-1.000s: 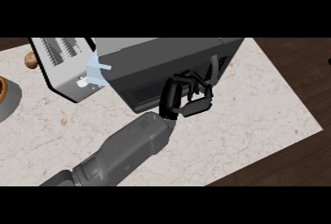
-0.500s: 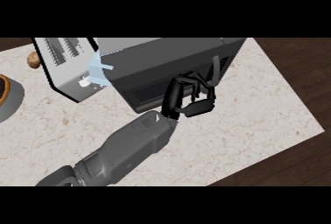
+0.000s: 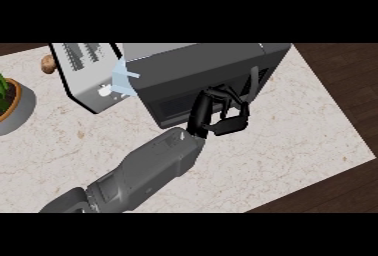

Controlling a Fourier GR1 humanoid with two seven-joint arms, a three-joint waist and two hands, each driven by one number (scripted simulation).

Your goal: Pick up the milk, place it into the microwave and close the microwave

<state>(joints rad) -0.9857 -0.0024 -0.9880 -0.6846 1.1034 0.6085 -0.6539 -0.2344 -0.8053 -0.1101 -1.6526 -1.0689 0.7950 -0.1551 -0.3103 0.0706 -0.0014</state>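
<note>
Resting against the dark front panel of the microwave (image 3: pixel 193 65), the left hand (image 3: pixel 218 116) is showing its fingers curled inward. Nothing can be made out inside them, and no carton is in the hand. The grey forearm is running back from it to the lower left across the pale surface (image 3: pixel 295 145).

Compared with a second ago, the hand is sitting only slightly lower and further right on the panel, and the microwave front is keeping nearly the same line. The change is therefore small.

The milk (image 3: pixel 122 78) is not plainly identifiable. A pale blue shape is showing at the microwave's left edge, just beside a light grey vented appliance (image 3: pixel 83 75). It may be the carton, but that cannot be confirmed. A plant pot (image 3: pixel 22 107) is standing well apart at the left border.

In my judgement the carrying stage is over and the hand is pressing the door closed. Whether the door is fully latched is not showing.
</note>
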